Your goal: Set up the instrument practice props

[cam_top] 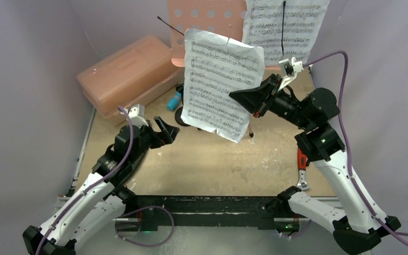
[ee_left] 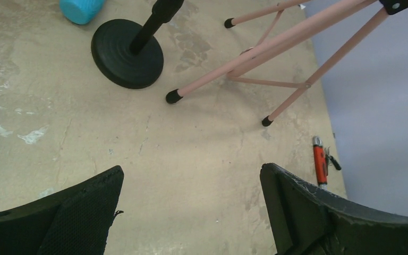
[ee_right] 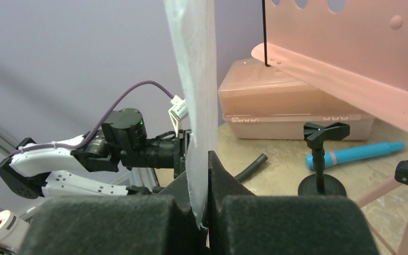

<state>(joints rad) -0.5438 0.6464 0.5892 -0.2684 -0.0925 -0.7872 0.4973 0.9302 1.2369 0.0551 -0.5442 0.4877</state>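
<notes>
Two white sheet-music pages show in the top view. The rear page [cam_top: 287, 26] leans upright on the right half of the tray of the pink perforated music stand [cam_top: 219, 21], and a thin black rod [cam_top: 283, 32] runs down across it. The front page [cam_top: 220, 85] hangs in the air before the music stand, its upper part reaching above the tray's edge and its lower part below it, tilted and slightly curled; whether its top corner touches the tray cannot be told. The right gripper [ee_right: 207, 175] holds this front page by its right edge, and the right wrist view shows its two dark fingers [ee_right: 276, 223] pressed together with the paper pinched edge-on between them. The left gripper [ee_left: 191, 172] hovers above the tabletop [ee_left: 58, 117] in front and to the left of the music stand, its fingers spread wide with nothing between them, touching no prop. The small black mic stand [ee_left: 127, 53] sits upright on its round base just left of the music stand's tripod legs [ee_left: 218, 78], near one black-capped foot yet apart from it. The cyan toy microphone [ee_left: 81, 8] lies flat on the tabletop just beside that base, farther left of the music stand. A large translucent pink case [cam_top: 127, 77] rests left of the music stand, behind the microphone. An orange-handled tool [ee_left: 319, 162] lies on the tabletop to the right of the music stand's legs.
</notes>
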